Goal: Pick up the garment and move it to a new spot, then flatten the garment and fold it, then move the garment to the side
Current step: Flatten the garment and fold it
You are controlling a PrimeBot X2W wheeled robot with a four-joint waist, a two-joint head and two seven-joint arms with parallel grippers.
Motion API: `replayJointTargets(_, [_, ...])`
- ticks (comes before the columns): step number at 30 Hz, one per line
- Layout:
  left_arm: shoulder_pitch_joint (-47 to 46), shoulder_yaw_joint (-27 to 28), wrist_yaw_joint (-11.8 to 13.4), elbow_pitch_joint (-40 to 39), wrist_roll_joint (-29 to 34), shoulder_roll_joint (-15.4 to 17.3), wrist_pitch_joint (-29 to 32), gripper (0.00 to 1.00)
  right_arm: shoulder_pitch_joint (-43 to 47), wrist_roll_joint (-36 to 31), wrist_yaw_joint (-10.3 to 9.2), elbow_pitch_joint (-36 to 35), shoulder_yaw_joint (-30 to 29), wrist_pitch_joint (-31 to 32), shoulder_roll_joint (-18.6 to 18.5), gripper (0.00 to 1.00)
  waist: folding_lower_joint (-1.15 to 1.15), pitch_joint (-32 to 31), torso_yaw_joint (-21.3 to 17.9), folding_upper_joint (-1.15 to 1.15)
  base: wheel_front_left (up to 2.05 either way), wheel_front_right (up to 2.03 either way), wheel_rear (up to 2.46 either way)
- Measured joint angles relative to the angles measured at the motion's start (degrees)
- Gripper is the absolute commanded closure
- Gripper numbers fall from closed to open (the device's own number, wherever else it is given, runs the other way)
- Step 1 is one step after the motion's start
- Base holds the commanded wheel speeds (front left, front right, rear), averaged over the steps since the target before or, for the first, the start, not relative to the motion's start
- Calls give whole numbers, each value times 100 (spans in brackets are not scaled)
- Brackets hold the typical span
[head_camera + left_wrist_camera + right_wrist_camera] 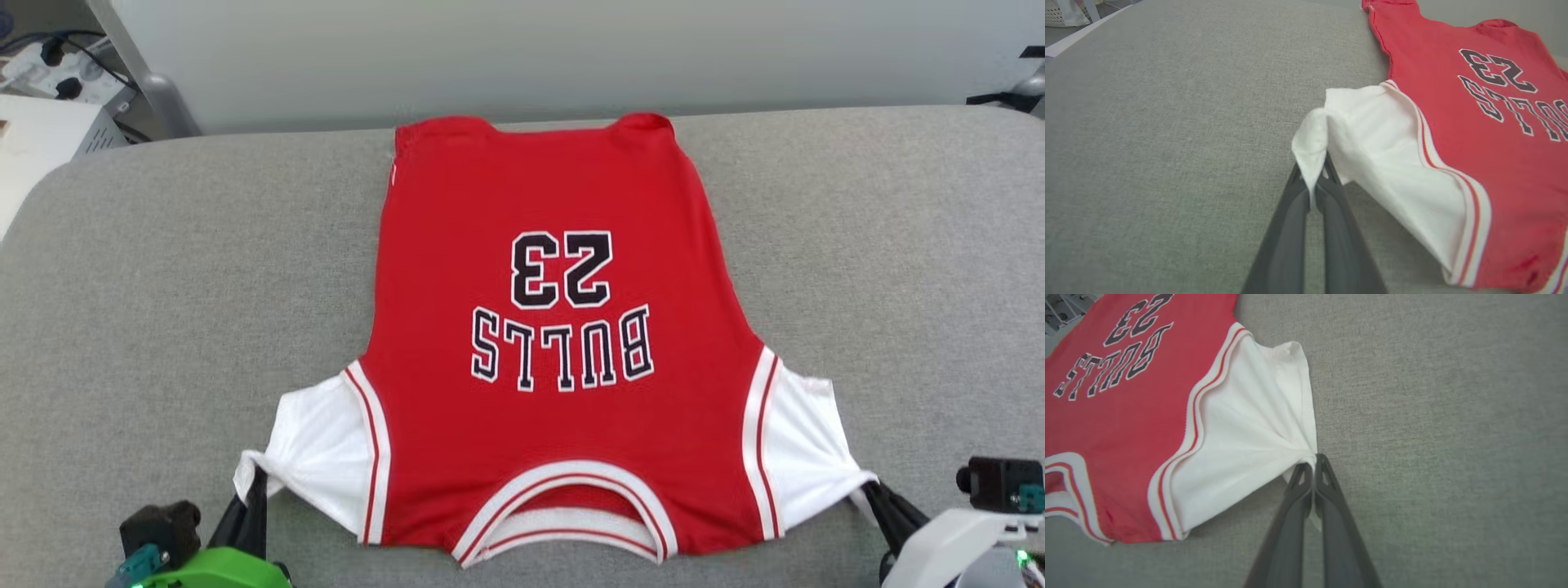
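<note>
The garment (555,327) is a red jersey with white sleeves, spread flat on the grey table (147,286), print side up, collar toward me and hem at the far edge. My left gripper (255,483) is shut on the tip of the left white sleeve (1314,139), which bunches between its dark fingers (1290,228). On the other side, my right gripper (872,488) is shut on the corner of the right white sleeve (1257,428), pinched at the fingertips (1312,467). Both sleeves are pulled outward and a little lifted near the grips.
Grey cloth surface extends widely to the left and right of the jersey. The table's far edge (326,135) runs just behind the hem, with a pale wall beyond. A white box with cables (49,98) stands off the table at the far left.
</note>
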Motion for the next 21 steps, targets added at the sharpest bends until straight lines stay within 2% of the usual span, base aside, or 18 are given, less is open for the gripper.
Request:
replayJointTargets(5, [520, 18, 223, -402, -56, 32, 119, 100, 903, -444, 1, -679, -677, 515, 499, 100, 0, -173, -20, 0, 0, 0, 0])
replayJointTargets(11, [812, -77, 437, -733, 52, 126, 324, 100, 1400, -985, 0, -1258, -1068, 961, 861, 100, 0, -195, -15, 0, 0, 0, 0])
replayJointTargets(12, [808, -120, 463, -793, 98, 133, 349, 100, 1425, -1053, 0, -1318, -1117, 979, 898, 93, 0, -191, 1, 0, 0, 0, 0])
replayJointTargets(14, [788, -202, 489, -929, 192, 129, 391, 100, 1447, -1182, 0, -1493, -1189, 989, 980, 47, 0, -175, 46, 0, 0, 0, 0])
replayJointTargets(15, [775, -241, 501, -994, 238, 127, 409, 100, 1446, -1245, 0, -1571, -1216, 1005, 1003, 13, 0, -163, 68, 0, 0, 0, 0])
replayJointTargets(16, [755, -269, 515, -1039, 265, 124, 414, 100, 1442, -1288, 0, -1629, -1225, 1005, 1007, 0, 0, -149, 83, 0, 0, 0, 0])
replayJointTargets(21, [489, -423, 519, -1232, 350, 47, 414, 100, 1145, -1393, -1, -1900, -1271, 935, 953, 0, 0, -16, 172, 0, 0, 0, 0])
